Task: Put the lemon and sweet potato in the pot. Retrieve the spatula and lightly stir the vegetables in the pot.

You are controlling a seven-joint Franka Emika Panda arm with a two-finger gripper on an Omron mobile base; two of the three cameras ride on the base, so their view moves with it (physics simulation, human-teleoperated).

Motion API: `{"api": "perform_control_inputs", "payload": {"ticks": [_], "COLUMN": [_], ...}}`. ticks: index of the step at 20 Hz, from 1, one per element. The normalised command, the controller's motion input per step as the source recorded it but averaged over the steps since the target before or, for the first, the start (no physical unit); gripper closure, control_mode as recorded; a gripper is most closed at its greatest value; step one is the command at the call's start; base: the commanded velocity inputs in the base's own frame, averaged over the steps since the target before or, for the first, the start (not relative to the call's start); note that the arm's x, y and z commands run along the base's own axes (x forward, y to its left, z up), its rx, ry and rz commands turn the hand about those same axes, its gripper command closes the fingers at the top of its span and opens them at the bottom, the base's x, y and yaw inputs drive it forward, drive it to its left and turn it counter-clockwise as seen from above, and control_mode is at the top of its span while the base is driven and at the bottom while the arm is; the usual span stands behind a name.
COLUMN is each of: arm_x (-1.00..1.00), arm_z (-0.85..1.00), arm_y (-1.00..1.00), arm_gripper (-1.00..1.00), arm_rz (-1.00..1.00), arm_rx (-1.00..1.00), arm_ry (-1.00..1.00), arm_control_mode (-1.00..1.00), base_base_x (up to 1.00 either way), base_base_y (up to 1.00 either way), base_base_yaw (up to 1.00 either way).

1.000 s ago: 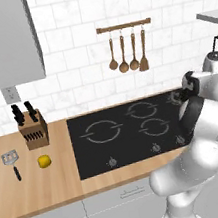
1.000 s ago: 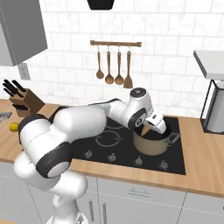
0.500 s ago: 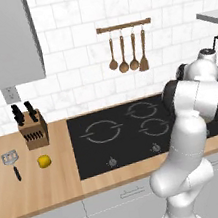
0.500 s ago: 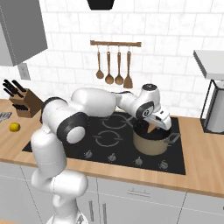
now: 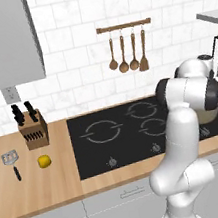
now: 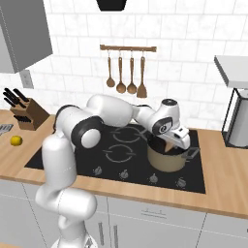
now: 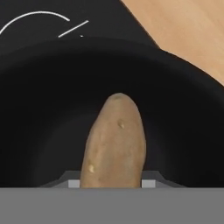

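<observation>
The gripper hung over the pot, which stood on the near right part of the black cooktop. In the right base view the hand sat directly above the pot's rim, with a brown sliver showing below the fingers. The hand view gave the detail the base cameras lacked: the sweet potato was pinched between the jaws, its tapered end pointing into the dark interior of the pot, with the wooden counter beyond the rim. Whether the tuber touched the pot floor could not be told.

The left base view supplied the other side of the scene. The lemon lay on the counter left of the cooktop, in front of the knife block. The spatula lay just left of the lemon, head toward the wall. In that view the arm's body largely hid the pot. Wooden utensils hung on the wall rail.
</observation>
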Motion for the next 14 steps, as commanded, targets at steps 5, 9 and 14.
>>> {"api": "perform_control_inputs", "payload": {"ticks": [5, 9, 14], "arm_x": [0.11, 0.05, -0.28], "arm_z": [-0.22, 0.06, 0.59], "arm_y": [0.0, 0.0, 0.29], "arm_gripper": [-1.0, -1.0, -1.0], "arm_rz": [0.0, 0.0, 0.0], "arm_rx": [0.0, 0.0, 0.0], "arm_ry": [0.0, 0.0, -0.04], "arm_control_mode": [-1.0, -1.0, -1.0], "base_base_x": [0.0, 0.0, 0.0], "base_base_y": [0.0, 0.0, 0.0], "base_base_yaw": [0.0, 0.0, 0.0]}}
